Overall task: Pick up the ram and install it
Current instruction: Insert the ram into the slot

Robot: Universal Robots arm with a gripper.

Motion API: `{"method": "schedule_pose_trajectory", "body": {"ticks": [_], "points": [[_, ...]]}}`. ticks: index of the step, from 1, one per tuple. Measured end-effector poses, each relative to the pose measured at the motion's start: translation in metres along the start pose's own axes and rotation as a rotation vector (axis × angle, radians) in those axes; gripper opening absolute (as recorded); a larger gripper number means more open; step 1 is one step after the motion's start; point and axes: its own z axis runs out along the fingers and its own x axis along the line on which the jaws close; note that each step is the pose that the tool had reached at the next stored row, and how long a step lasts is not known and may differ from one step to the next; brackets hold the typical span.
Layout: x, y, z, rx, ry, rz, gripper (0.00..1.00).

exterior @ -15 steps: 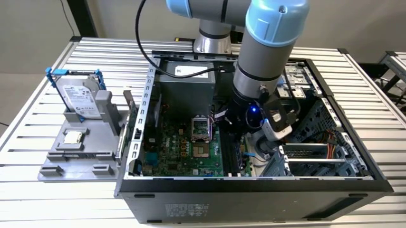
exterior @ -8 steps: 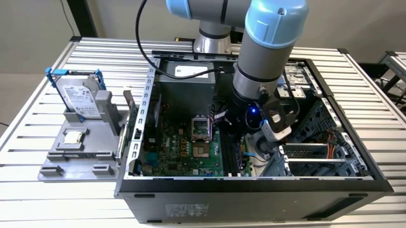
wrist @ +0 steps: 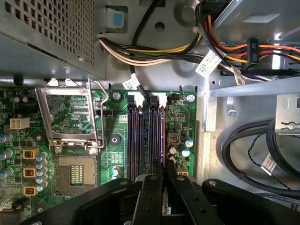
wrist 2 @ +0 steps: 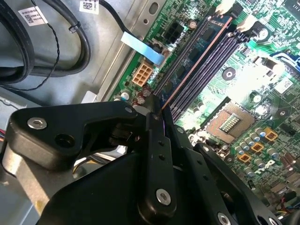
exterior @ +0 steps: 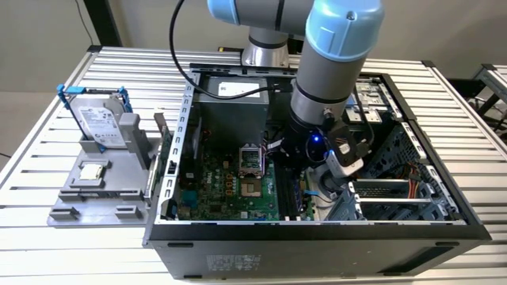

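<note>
The open computer case (exterior: pixel 317 228) lies on the slatted metal desk (exterior: pixel 47 249), and the arm (exterior: pixel 333 59) reaches down into it from above. Inside the case the green motherboard (exterior: pixel 230 190) covers the floor.

The ram (wrist 2: pixel 197 61) is seen at a slant in the second wrist view. It looks like a long blue strip with a reddish-brown top edge, standing in one of the dark memory slots (wrist 2: pixel 208 65), between the white clips at the far end and the hand. Its dark chips I can see from this angle. In the first wrist view the ram (wrist: pixel 162 140) is only a narrow dark strip in the slot nearest the case wall, and it runs straight in between the two black fingers (wrist: pixel 149 192).

The hand (wrist: pixel 162 173) is nearly closed, with the fingers pressed close on both sides of the stick's near end, so it seems to hold the ram by its thin faces. In the exterior view the hand (exterior: pixel 305 178) is low over the slots, but the wrist hides the fingers and the stick there.

The exterior view also shows a grey holder (exterior: pixel 99 178) on the desk at that view's left, well apart from the case. A silver hard drive (exterior: pixel 99 122) in a blue frame stands upright in it, and a small square chip (exterior: pixel 91 172) lies flat below. The first wrist view gives the open processor socket (wrist: pixel 75 173) beside the slots.
</note>
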Motion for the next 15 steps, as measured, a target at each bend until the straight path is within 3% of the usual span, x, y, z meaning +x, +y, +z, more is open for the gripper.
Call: {"method": "schedule_pose_trajectory", "body": {"ticks": [8, 15], "points": [[0.0005, 0.0001, 0.0005, 0.0008, -0.0002, 0.020, 0.00], [0.0007, 0.0000, 0.0058, 0.0010, 0.0000, 0.020, 0.00]]}}
